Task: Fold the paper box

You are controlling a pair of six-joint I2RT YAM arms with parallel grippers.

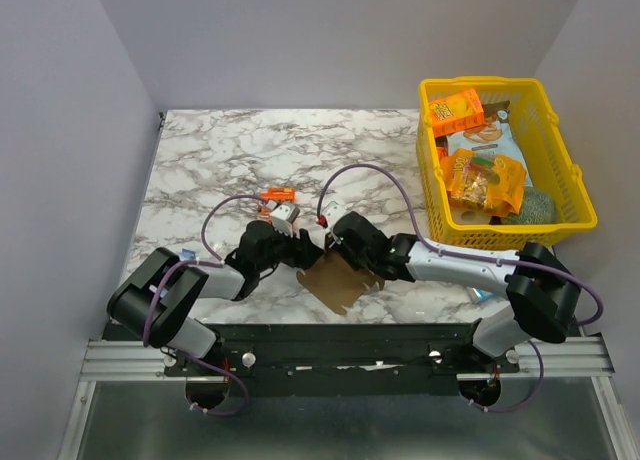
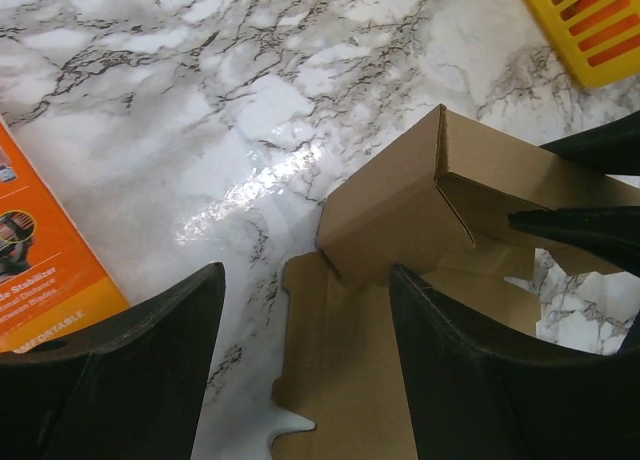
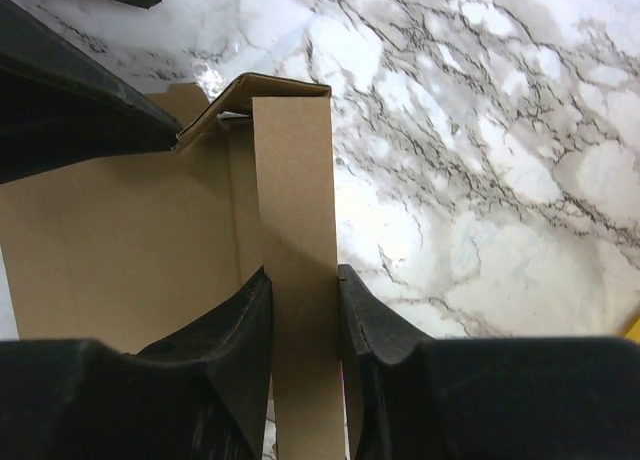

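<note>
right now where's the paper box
Top view: the paper box sits front-middle on the table, left fingers open beside it, right fingers pinching its raised flap.

The left arm (image 1: 215, 278) and the right arm (image 1: 460, 265) both lie low and bent at the elbow. They reach in toward each other, so the two wrists almost meet in the middle. The left gripper (image 2: 308, 272) points mostly sideways with its jaws wide apart. The right gripper (image 3: 303, 275) has its jaws pressed tight on a thin flap of the paper box (image 3: 120, 260).
</note>
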